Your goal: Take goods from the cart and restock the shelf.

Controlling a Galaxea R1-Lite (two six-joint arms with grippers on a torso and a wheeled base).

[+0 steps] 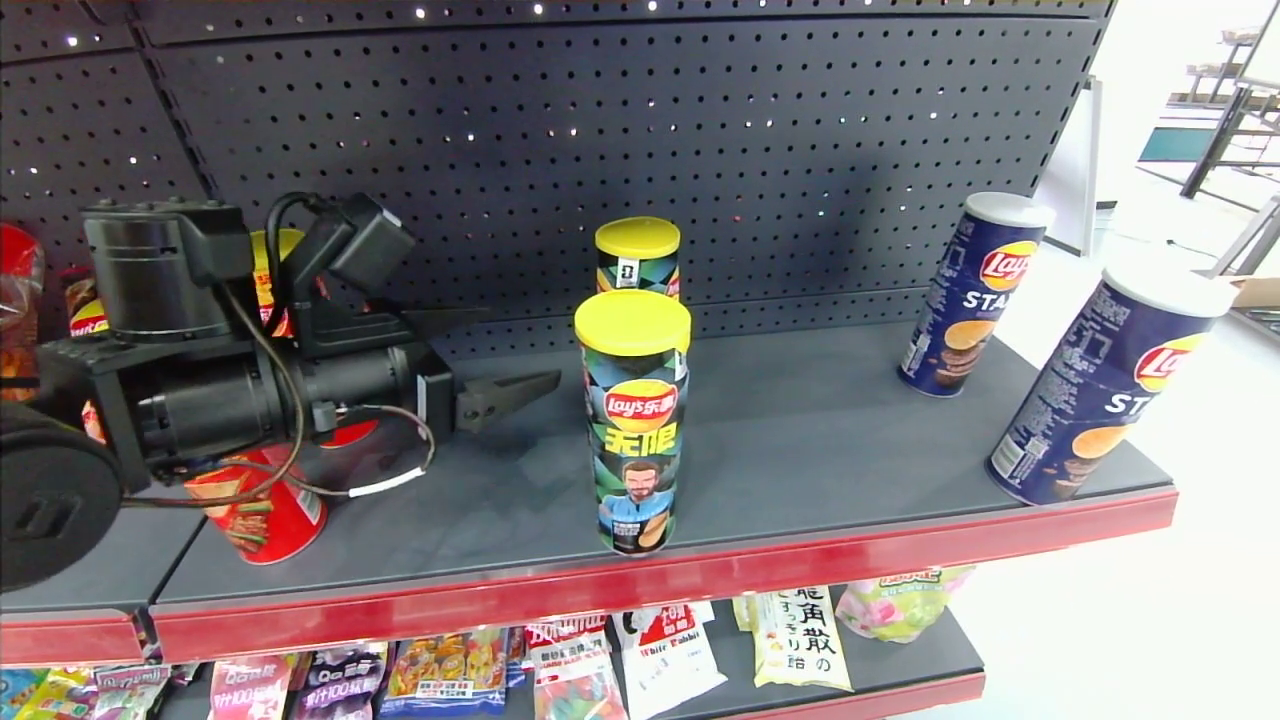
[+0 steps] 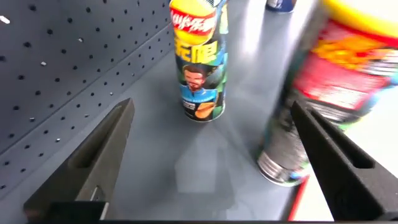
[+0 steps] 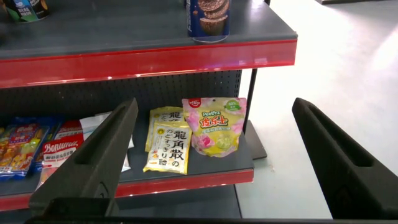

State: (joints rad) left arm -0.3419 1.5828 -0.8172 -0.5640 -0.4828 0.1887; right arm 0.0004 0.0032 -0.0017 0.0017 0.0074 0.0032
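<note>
Two yellow-lidded chip cans stand upright on the grey shelf (image 1: 820, 440): one near the front edge (image 1: 632, 420) and one behind it by the pegboard (image 1: 637, 258). My left gripper (image 1: 520, 390) hovers over the shelf just left of them, open and holding nothing. In the left wrist view its fingers (image 2: 93, 162) spread wide, with the back can (image 2: 200, 62) ahead and the front can (image 2: 311, 93) close beside one finger. My right gripper (image 3: 214, 155) is open and empty below the shelf's red edge (image 3: 149, 62), facing the lower shelf.
Two blue chip cans (image 1: 970, 290) (image 1: 1100, 390) stand at the shelf's right end, one at the front corner (image 3: 208, 18). A red can (image 1: 262, 500) stands under my left arm. Snack bags (image 3: 214, 124) lie on the lower shelf. The pegboard (image 1: 600, 130) backs the shelf.
</note>
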